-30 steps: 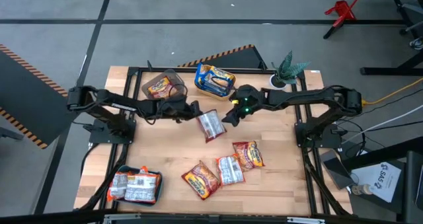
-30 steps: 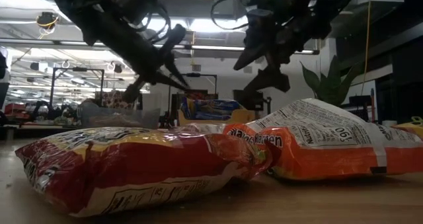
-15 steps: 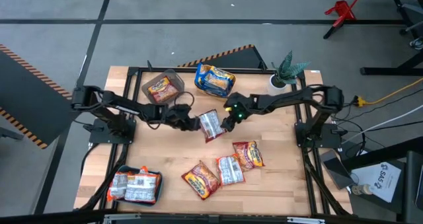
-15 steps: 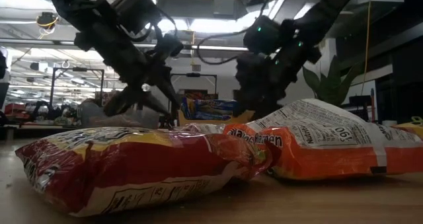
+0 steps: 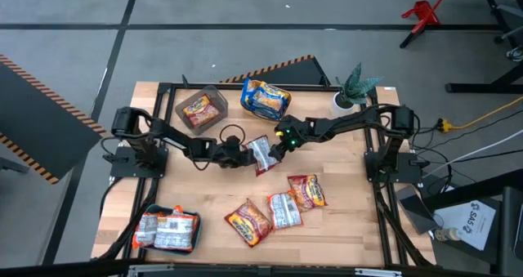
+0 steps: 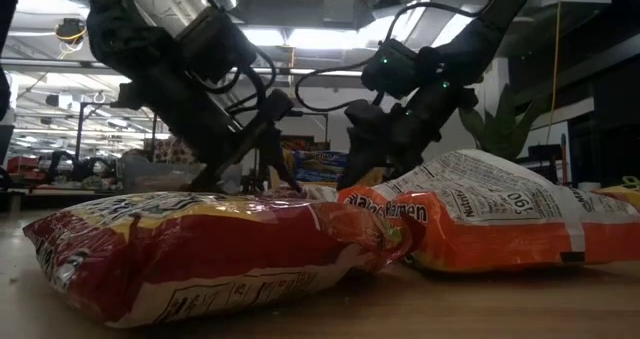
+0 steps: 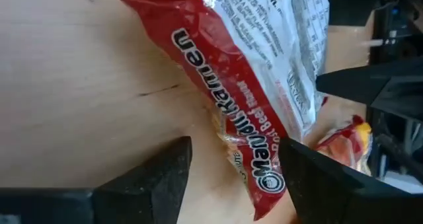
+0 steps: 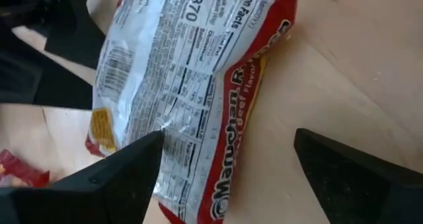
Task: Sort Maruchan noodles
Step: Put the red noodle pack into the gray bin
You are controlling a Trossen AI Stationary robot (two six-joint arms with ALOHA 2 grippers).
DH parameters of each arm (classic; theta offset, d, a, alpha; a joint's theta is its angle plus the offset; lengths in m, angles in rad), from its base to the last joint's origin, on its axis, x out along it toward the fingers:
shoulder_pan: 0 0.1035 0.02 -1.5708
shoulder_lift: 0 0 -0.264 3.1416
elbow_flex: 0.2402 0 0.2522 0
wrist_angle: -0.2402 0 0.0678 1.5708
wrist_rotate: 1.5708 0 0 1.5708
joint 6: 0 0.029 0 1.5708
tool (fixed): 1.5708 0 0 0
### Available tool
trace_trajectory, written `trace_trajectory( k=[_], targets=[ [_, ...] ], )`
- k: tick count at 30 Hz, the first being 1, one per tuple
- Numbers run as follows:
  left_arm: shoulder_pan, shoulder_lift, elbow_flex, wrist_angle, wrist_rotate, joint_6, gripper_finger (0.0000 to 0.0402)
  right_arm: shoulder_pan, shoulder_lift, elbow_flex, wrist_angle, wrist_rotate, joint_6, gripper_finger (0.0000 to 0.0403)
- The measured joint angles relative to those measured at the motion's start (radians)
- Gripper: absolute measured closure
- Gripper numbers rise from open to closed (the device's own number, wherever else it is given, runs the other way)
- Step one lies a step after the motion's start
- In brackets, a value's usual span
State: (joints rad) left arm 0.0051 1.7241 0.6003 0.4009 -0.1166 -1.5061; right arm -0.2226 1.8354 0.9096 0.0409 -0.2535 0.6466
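Sorting is partly done, judging by how the packets lie. Starting at the left of the high view, a teal bin (image 5: pixel 167 230) well away from both pincers holds several silver-white packets, and a grey bin (image 5: pixel 201 107) behind the left gripper (image 5: pixel 245 154) holds one red-yellow packet. Next, the left gripper sits low over the table (image 5: pixel 155 187) with its fingers (image 7: pixel 149 178) spread, the end of a loose packet (image 5: pixel 260 154) lying in the gap between them; nothing is pinched yet. That packet rests flat on the wood directly between the two pincers. The yellow bin (image 5: pixel 265 98), behind the right gripper (image 5: pixel 274 149), holds blue-yellow packets. The right gripper is also low, its fingers (image 8: pixel 125 178) spread wide and facing the packet's other side, not closed on it.

Three more packets (image 5: pixel 278 209) lie in a cluster on the bare wood on the near side of both pincers, well apart from them, so by my reckoning four remain unsorted.

The packet between the pincers is a flat, crinkled, shiny pouch: its upper face is silver-white with nutrition print, and a red band along one edge carries white "Maruchan Ramen" lettering. It looks thin and slippery, likely to slide or buckle unless a finger gets under its edge.
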Motion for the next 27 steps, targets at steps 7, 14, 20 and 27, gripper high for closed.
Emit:
trace_trajectory(
  k=[7,14,20,27],
  targets=[
    [-0.002,0.035,0.002,0.031,-0.015,-0.061,0.0164,0.000,0.003,0.000,0.021,-0.001,0.031,0.0054],
    [-0.011,-0.023,-0.005,0.144,0.004,0.023,0.0169,0.000,0.003,-0.001,0.019,-0.008,0.035,0.0054],
    [-0.021,-0.073,-0.005,0.041,-0.114,0.004,0.0169,0.000,0.003,-0.001,0.020,-0.012,0.041,0.0054],
    [-0.048,-0.046,-0.003,-0.019,-0.156,-0.082,0.0170,0.000,0.004,-0.002,0.023,-0.016,0.041,0.0054]
  ],
)
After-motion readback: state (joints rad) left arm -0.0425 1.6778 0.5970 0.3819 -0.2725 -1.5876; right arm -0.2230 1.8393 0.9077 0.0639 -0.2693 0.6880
